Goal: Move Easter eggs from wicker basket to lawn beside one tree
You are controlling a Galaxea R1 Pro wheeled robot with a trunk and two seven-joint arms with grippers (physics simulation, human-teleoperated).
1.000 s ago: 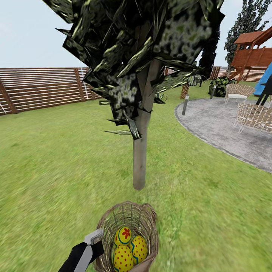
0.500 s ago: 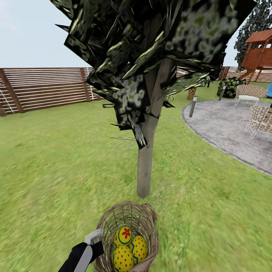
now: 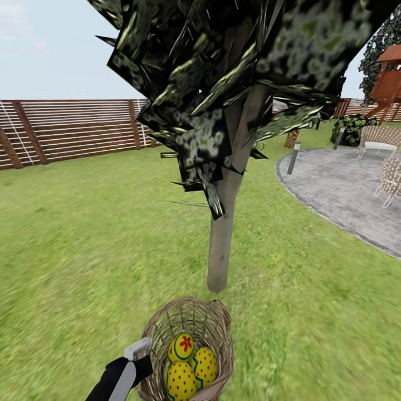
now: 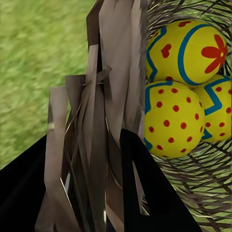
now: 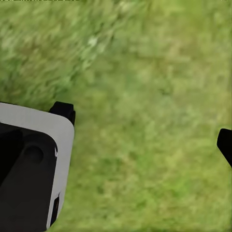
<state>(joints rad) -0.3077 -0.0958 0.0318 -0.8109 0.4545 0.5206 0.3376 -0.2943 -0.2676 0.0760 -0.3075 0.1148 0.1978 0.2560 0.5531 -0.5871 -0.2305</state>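
The brown wicker basket (image 3: 189, 317) hangs low at the front of the head view, with my left gripper (image 3: 143, 354) shut on its rim. Inside lie three yellow eggs: the red-flower egg (image 3: 182, 346), the red-dotted egg (image 3: 181, 381) and the blue-zigzag egg (image 3: 206, 365). In the left wrist view the black fingers (image 4: 145, 188) clamp the woven rim (image 4: 111, 96) beside the dotted egg (image 4: 174, 118). The tree (image 3: 223, 239) rises from the lawn (image 3: 83, 250) just beyond the basket. My right gripper (image 5: 144, 126) is open over bare grass.
A wooden slat fence (image 3: 67, 128) closes the back of the garden. A grey paved area (image 3: 345, 195) curves at the right, with a short lamp post (image 3: 294, 157), wicker chairs (image 3: 379, 142) and a wooden play tower (image 3: 390, 78). The tree's dark leaf panels hang low overhead.
The whole view has shifted: the tree now stands nearer and further right in the picture, so the camera moved. The basket with its eggs stays held in my left gripper.
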